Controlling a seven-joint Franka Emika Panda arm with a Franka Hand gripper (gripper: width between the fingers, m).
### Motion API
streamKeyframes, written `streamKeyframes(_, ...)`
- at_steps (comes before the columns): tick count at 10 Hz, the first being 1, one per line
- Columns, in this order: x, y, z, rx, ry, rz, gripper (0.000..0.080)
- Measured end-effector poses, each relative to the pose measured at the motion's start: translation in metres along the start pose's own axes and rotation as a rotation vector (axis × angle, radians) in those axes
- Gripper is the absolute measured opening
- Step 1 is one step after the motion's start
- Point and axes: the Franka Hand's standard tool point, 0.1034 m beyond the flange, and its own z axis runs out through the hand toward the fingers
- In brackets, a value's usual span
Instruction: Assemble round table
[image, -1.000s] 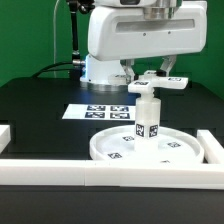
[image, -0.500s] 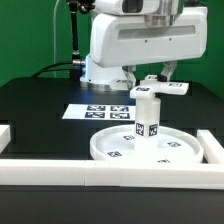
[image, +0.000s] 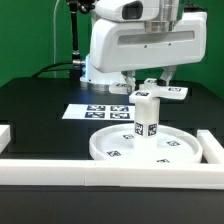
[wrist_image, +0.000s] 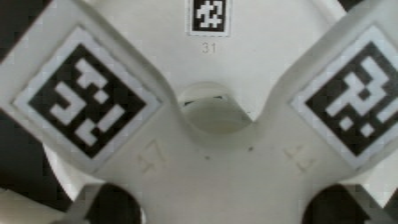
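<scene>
Base (image: 160, 92) hangs in your gripper (image: 150, 83), level and flat, right at the top of the leg (image: 148, 120). The jaws stand narrow, closed on the base from either side, with a grey finger showing at each side of it in the exterior view. The base is about centred over the leg: its arms reach toward both the exterior view's left and right. You cannot tell from this angle whether its underside touches the leg's top or sits just clear of it.

The leg stands upright near the middle of the disc (image: 175, 152), and tags show on its side. The disc lies flat on the black table (image: 40, 105) with its rim up and more tags on its floor. It sits just behind the front rail (image: 90, 172), with a side rail (image: 212, 146) near it at the exterior view's right.

The marker board (image: 88, 110) lies flat on the table behind the disc, toward the exterior view's left, apart from it.

In your wrist view the base (wrist_image: 199, 160) fills nearly the whole picture. Two of its arms spread apart, each with a large tag (wrist_image: 80, 90), and a smaller tag shows on the disc's floor below. A small round feature sits at the centre where the arms meet; you cannot tell whether it is a hole or a peg. The fingertips show at the bottom left and bottom right corners there.
</scene>
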Motion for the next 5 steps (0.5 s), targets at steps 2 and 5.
streamKeyframes(2,0.0,0.0,0.0,0.0,0.0,0.0,0.0445)
streamKeyframes(5,0.0,0.0001,0.0,0.0,0.0,0.0,0.0445)
